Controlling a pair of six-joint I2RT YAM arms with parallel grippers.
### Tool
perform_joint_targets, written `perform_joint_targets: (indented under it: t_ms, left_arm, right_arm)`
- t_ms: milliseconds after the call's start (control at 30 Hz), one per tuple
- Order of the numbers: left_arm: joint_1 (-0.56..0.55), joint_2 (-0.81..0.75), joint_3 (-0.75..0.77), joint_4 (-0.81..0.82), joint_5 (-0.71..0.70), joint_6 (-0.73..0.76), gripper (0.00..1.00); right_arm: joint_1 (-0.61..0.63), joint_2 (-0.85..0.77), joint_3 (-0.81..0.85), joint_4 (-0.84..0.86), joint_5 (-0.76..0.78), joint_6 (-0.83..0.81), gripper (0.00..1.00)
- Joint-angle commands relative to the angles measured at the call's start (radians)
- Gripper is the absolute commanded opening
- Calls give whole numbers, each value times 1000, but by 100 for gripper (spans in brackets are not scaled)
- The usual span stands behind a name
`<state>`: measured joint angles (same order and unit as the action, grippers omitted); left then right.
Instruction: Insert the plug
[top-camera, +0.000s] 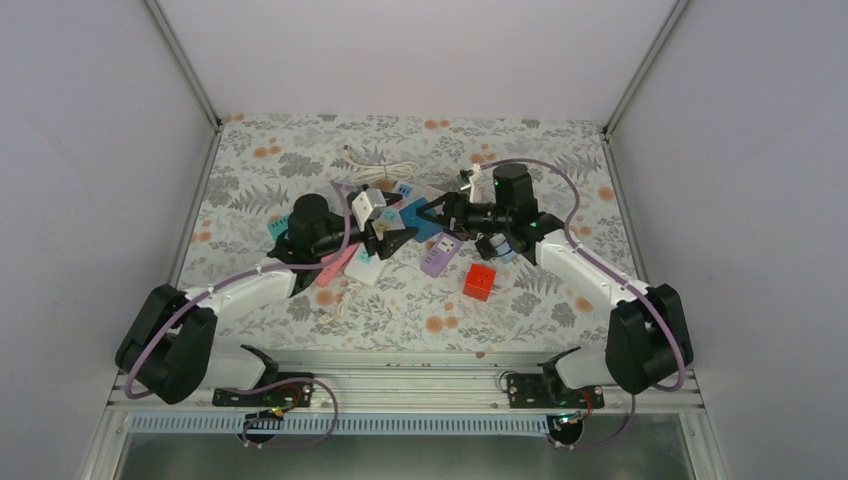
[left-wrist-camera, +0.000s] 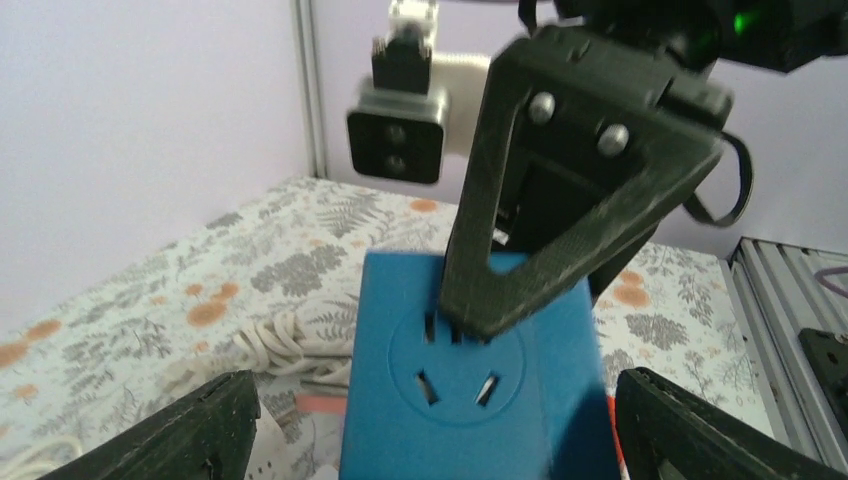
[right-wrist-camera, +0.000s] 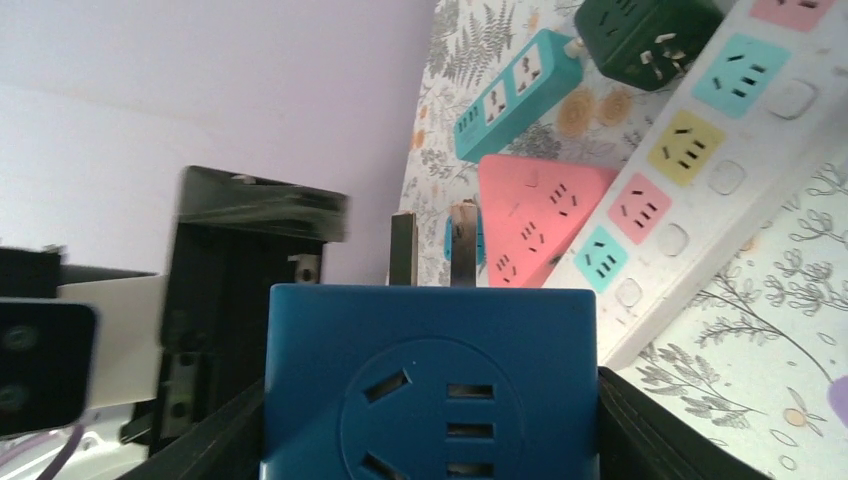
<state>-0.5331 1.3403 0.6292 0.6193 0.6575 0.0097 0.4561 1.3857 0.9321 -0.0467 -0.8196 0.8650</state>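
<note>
Over the middle of the flowered table (top-camera: 560, 310), the two arms met nose to nose. The right gripper (top-camera: 435, 213) was grasping the blue plug cube (right-wrist-camera: 430, 380). From its own wrist camera the cube filled the whole gap between the two black fingers, flush against each side. Two metal prongs (right-wrist-camera: 403, 250) stood out of the cube's far face, pointing away from that camera. They pointed toward a pink triangular socket block (right-wrist-camera: 540, 210) lying on the cloth beyond. The near face of the cube showed a round recess with socket slots.

From the left wrist camera the same cube stood upright, with another slotted face turned to the lens. One triangular finger (left-wrist-camera: 570, 190) of the right gripper lay across the upper part of that face. The left gripper (top-camera: 392, 240) was released, its fingers (left-wrist-camera: 200, 430) spread wide on either side of the cube and touching nothing I could see.

Just beside the cube ran a long white power strip (right-wrist-camera: 700, 150) with teal, yellow and pink sockets, set at a slant. A teal strip (right-wrist-camera: 515, 95) and a dark green cube (right-wrist-camera: 645, 35) lay past it. A purple adapter (top-camera: 440, 255) and a red cube (top-camera: 479, 281) sat nearer the right arm. A coiled white cable (top-camera: 380, 170) lay toward the back wall.
</note>
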Motion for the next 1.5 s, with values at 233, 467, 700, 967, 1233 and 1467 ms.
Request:
perform_joint_targets:
  t_ms: [233,467,700,967,1233,1467]
  left_arm:
    - [-8,-18,16,-20,-10,44,93]
    - [-15,35,63,-98,-7,12,84]
    - [-15,31,102,-147,-21,-33,54]
    - [-10,-9,168,-341,-212,-274,44]
    - [80,-65,272,-567,-131,-719,44]
    - [148,-98,301,-553,60,-1097,49]
  right_arm:
    - [0,9,5,32,-1,-5,51]
    - [3,24,17,35,-17,9,53]
    - [4,26,35,18,-13,-35,52]
    - [4,-71,62,-1,107,-232,100]
    - [11,-247,-17,158,215,-559,100]
    - [55,-268,-49,310,195,-798,100]
